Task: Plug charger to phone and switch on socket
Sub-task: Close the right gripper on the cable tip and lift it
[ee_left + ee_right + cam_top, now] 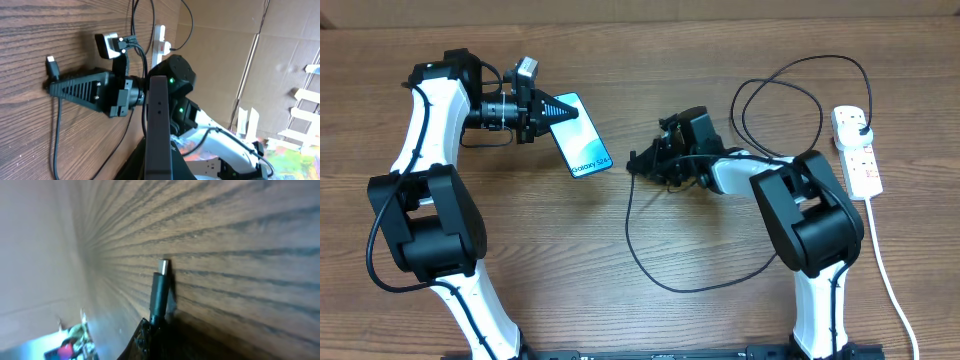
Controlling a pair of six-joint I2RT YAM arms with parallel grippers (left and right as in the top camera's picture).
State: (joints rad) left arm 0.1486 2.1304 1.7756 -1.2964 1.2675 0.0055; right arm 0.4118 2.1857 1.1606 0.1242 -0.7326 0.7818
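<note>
- The left gripper (552, 112) is clamping the phone (584, 143) by the end away from its "Galaxy S24" lettering, fingers closed on the handset. The phone is sitting slanted over the left-centre of the wooden table (650, 60), blue screen lit.
- The right gripper (638, 162) is pinching the charger (665, 283) just behind its connector tip (158, 287), fingers closed on it. The tip is pointing towards the back of the table, near the phone but not touching.
- The charger's cable is looping across the wood in front of the right arm and running back to its plug (861, 125), which is sitting at one end of the socket (866, 172) by the table's right edge.
</note>
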